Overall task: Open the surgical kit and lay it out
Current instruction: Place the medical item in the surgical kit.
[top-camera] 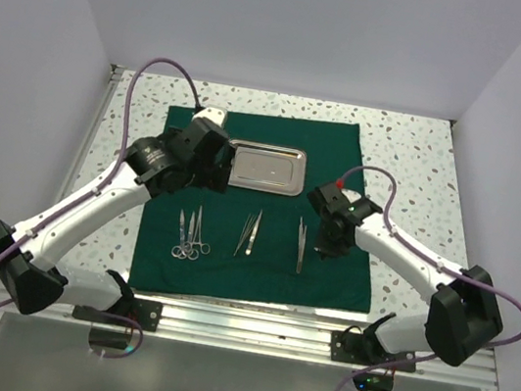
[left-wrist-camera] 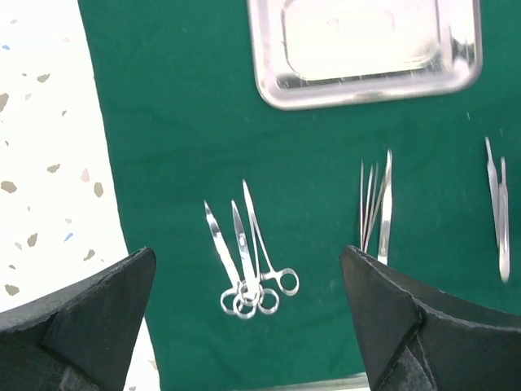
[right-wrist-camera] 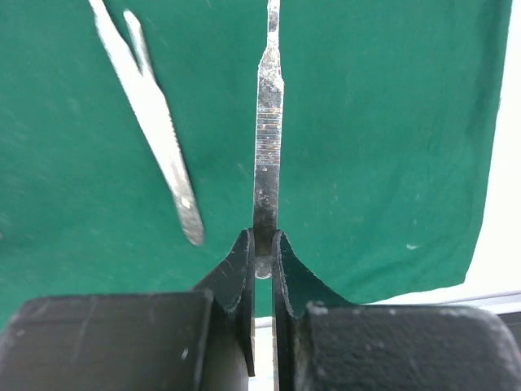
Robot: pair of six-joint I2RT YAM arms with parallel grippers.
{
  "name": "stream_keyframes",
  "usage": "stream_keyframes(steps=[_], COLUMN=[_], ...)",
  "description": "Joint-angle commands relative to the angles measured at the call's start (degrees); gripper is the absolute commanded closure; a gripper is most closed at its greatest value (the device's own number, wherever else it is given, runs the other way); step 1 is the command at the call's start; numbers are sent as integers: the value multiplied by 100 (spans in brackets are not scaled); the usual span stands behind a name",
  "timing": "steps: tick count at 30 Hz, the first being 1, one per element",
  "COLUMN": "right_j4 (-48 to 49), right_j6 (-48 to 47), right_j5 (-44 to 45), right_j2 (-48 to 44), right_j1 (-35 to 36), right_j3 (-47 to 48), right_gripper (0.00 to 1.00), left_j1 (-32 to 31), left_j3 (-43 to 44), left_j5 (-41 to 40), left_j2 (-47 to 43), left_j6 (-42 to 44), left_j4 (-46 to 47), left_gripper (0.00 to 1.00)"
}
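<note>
The dark green cloth (top-camera: 345,159) lies spread flat on the table. The empty steel tray (top-camera: 265,168) sits on its far middle. Scissors and ring-handled forceps (top-camera: 190,236) lie in an overlapping bunch at the left, and also show in the left wrist view (left-wrist-camera: 244,261). A tweezers group (top-camera: 249,234) lies in the middle, and a single pair of tweezers (top-camera: 300,244) lies to the right. My left gripper (left-wrist-camera: 248,254) is open and empty above the scissors. My right gripper (right-wrist-camera: 263,244) is shut on a slim flat silver instrument (right-wrist-camera: 267,147), low over the cloth beside the single tweezers (right-wrist-camera: 155,130).
The speckled tabletop (top-camera: 413,170) shows around the cloth. White walls close in the left, right and back. A metal rail (top-camera: 249,328) runs along the near edge, by both arm bases. The tray's rim (left-wrist-camera: 269,81) is at the top of the left wrist view.
</note>
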Motion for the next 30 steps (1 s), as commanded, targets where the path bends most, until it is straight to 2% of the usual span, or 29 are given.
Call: stream_keyframes(steps=[1,8,21,22,23,25,27,30], right_j4=[644,934,1119,1093,1023,891,628,232], right_j6=[379,415,2,-16,-68,-112,-217,-437], right_j5=[-231,-442,-908,-952,-970,-909,-848,-663], right_j2=[-467,-415,551,578,604,605,499,210], right_j1=[96,219,333,333,333,342,333,333], right_j3=[-438,-597,-184,-140,-105,44,185,562], right_gripper=[100,100,98,88,55,32,23,18], left_j1=[479,647,1007,1016,1034,1051,1078,1130], left_j3=[459,644,346,311,284,214,161,117], left_j5=[413,545,545,545,545,528,501,466], left_j2=[235,552,306,288,253,218,174,165], left_j6=[524,472,235,217,191,155,129,129], left_j4=[529,538,459,459,459,459,459,476], left_gripper=[1,1,3,3,3,3,3,3])
